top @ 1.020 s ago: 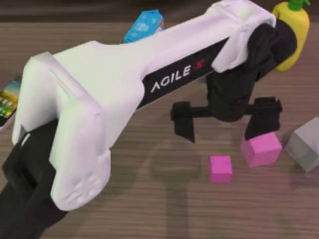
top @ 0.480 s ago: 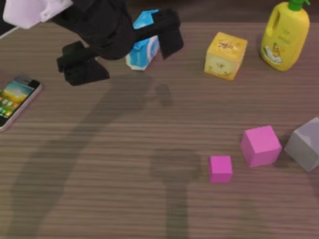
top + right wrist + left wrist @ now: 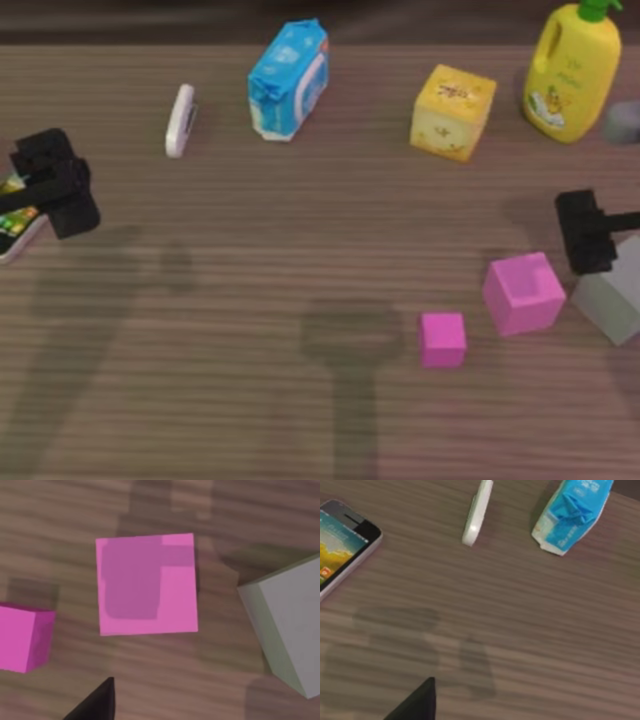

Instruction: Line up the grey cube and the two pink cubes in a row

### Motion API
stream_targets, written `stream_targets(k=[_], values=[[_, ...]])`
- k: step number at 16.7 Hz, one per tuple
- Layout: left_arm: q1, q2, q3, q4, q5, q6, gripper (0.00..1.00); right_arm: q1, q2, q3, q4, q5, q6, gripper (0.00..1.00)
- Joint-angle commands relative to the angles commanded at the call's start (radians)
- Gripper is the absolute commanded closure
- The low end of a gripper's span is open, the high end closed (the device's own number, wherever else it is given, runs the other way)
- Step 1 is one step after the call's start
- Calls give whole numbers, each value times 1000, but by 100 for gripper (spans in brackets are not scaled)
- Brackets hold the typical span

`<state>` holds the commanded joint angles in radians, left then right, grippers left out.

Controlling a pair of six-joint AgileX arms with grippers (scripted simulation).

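Observation:
The grey cube sits at the table's right edge, turned at an angle. Left of it stand the larger pink cube and then the smaller pink cube, which lies a little nearer the front. My right gripper hovers open just behind the grey cube, part of it past the edge of the top view. The right wrist view looks down on the larger pink cube, with the grey cube and smaller pink cube to either side. My left gripper is open and empty at the far left.
Along the back stand a blue packet, a yellow printed box and a yellow bottle. A small white object lies left of the packet. A phone lies under the left gripper.
My left arm has swung away from the cubes to the table's far left, uncovering the back row. My right gripper has come in at the right edge. The cubes have not moved.

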<state>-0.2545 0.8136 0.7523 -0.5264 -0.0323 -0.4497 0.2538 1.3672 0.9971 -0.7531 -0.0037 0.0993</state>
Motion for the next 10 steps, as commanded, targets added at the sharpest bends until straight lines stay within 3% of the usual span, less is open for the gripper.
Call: stream_targets(k=[5, 10], values=[[157, -452, -438, 271, 13, 233, 0, 66, 355, 269, -198, 1, 27, 0], [254, -744, -692, 475, 28, 407, 0, 107, 563, 455, -311, 4, 44, 0]])
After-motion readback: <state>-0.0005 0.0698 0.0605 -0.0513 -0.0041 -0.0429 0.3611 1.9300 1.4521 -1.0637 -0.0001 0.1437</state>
